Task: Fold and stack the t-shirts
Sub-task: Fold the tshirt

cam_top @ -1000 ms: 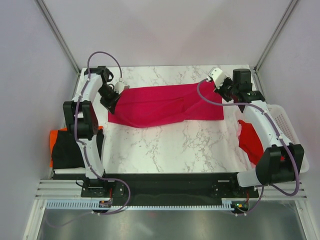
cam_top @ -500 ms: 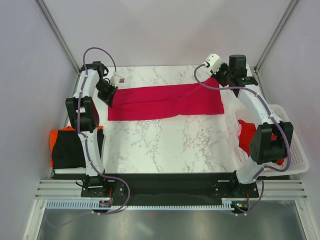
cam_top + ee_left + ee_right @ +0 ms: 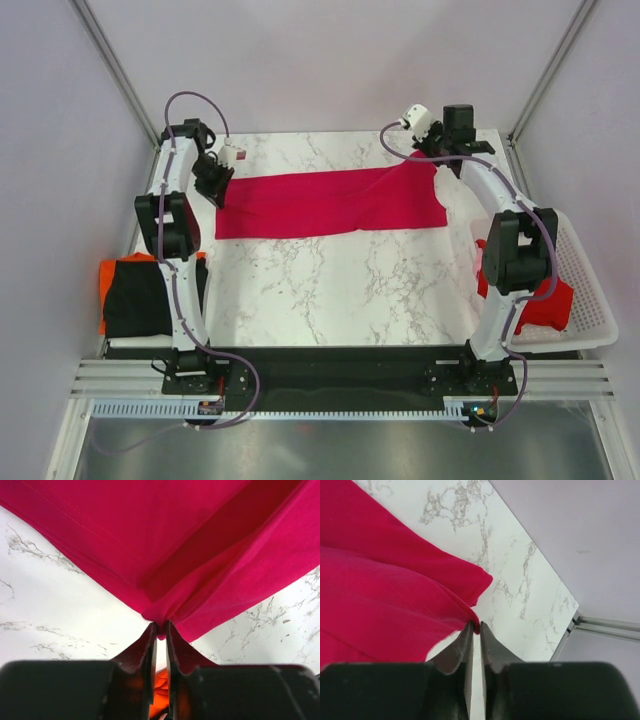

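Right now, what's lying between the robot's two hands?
The crimson-pink t-shirt lies stretched flat from the left hand to the right hand, and each hand pinches one end. The top view shows it best.

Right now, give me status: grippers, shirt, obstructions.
Left gripper and right gripper pinched on far corners of crimson-pink t-shirt. Shirt stretched out across far table. Nothing on it; basket sits off right.

The spread t-shirt lies across the upper part of the counter, with the left hand at its left end and the right hand at its upper-right corner. At frame lower left lie stacked t-shirts. At right stands a basket holding another t-shirt.
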Action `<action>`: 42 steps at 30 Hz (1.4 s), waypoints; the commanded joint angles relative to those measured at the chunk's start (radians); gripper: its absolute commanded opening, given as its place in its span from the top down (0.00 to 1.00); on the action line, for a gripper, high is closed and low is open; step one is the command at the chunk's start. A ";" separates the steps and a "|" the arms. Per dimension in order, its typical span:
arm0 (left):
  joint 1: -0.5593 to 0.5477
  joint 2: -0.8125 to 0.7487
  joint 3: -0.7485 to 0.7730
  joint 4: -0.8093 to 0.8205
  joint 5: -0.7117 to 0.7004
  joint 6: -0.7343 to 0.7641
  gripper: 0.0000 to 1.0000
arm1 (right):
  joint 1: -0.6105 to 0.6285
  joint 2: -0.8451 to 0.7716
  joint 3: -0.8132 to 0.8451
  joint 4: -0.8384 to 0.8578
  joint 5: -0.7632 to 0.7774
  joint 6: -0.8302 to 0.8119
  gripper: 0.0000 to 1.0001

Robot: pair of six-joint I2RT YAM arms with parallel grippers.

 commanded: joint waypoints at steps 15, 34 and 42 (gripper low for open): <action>-0.018 -0.154 -0.104 0.055 0.015 -0.112 0.71 | 0.060 0.026 0.139 -0.094 0.014 0.171 0.53; -0.027 -0.100 -0.336 0.107 0.162 -0.160 0.85 | 0.126 0.460 0.567 -0.274 -0.043 0.214 0.53; -0.029 -0.085 -0.339 0.109 0.155 -0.161 0.85 | 0.132 0.517 0.587 -0.271 -0.060 0.231 0.53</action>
